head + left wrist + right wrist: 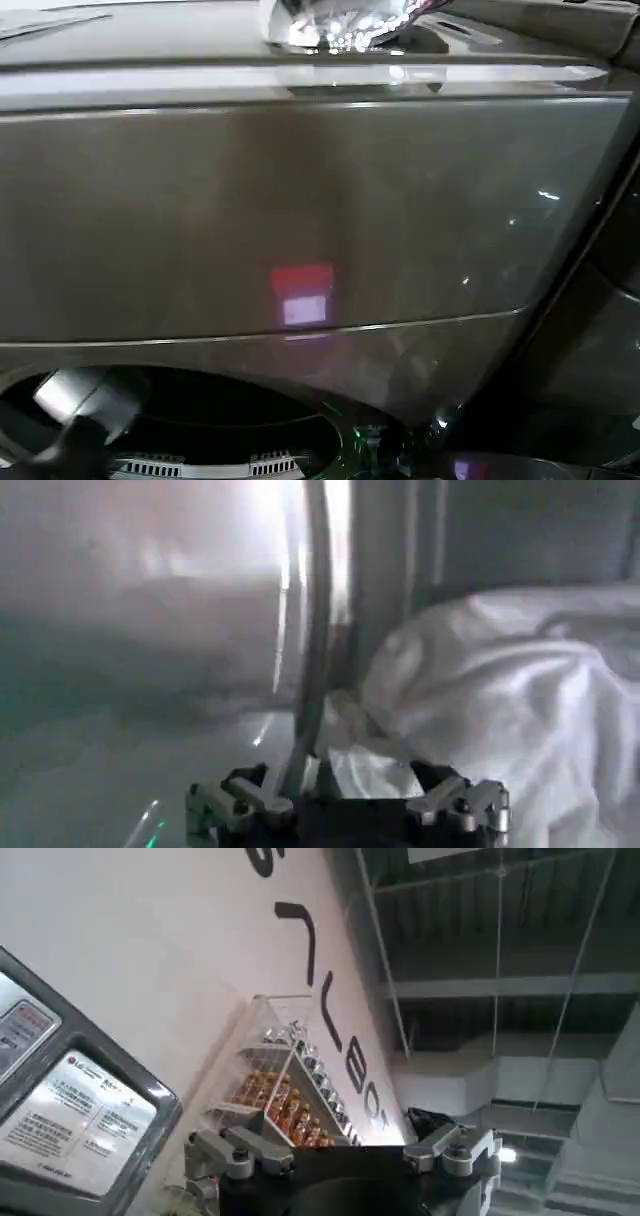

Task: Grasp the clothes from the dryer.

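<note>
The dryer (300,200) stands close in front of me, its bronze-brown front showing a small red and white reflection (302,295). Part of its round porthole ring (200,465) curves along the bottom of the head view. My left gripper (345,805) is inside the drum. The clothes (500,670), a crumpled white-grey bundle, lie just ahead of it and to one side, with a fold reaching down to its base. My right gripper (345,1158) is held away from the dryer, pointing up at a white wall.
A grey upright bar (315,630) stands in front of the left gripper beside the cloth. The right wrist view has a grey machine panel with printed labels (70,1118) and a clear shelf of small bottles (285,1098). A shiny object (340,25) rests on the dryer's top.
</note>
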Motion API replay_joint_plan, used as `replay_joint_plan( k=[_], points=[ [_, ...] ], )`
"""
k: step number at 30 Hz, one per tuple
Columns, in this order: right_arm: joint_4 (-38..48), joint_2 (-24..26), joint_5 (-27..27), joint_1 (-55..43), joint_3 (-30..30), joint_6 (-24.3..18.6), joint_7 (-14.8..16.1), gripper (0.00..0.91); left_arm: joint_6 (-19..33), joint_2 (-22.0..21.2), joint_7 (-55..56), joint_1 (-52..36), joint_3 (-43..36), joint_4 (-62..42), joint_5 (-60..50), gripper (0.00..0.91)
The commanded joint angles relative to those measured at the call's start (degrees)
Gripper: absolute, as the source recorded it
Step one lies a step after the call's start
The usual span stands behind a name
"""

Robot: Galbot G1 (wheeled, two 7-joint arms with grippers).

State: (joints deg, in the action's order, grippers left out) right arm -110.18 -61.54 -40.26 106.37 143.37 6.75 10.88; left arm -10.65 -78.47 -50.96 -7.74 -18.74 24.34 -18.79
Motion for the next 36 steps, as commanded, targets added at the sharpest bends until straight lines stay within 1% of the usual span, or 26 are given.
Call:
replay_joint_plan(
  k=[1, 7, 13, 19, 36],
  points=[
    [-0.2, 0.0, 0.0, -0.1, -0.2, 0.0, 0.0, 0.907, 8.0, -0.3, -11.4, -3.5, -7.5, -5.5, -7.0, 0.907],
    [-0.4, -0.1, 0.2, -0.5, -0.8, -0.1, 0.0, 0.907, 10.9, -0.8, -13.5, -4.6, -10.0, -7.0, -12.3, 0.907],
    [-0.7, -0.3, 0.4, -0.9, -1.4, -0.1, 0.0, 0.907, 12.3, -1.5, -14.1, -5.2, -11.5, -8.4, -16.4, 0.907],
    [-0.5, -0.3, 0.4, -0.8, -1.1, -0.1, 0.0, 0.907, 13.3, -1.7, -15.7, -5.4, -12.5, -8.8, -18.3, 0.907],
    [-0.4, -0.2, 0.3, -0.5, -0.6, -0.2, 0.2, 0.907, 13.2, -1.2, -16.3, -3.3, -12.8, -9.6, -16.0, 0.907]
  ],
)
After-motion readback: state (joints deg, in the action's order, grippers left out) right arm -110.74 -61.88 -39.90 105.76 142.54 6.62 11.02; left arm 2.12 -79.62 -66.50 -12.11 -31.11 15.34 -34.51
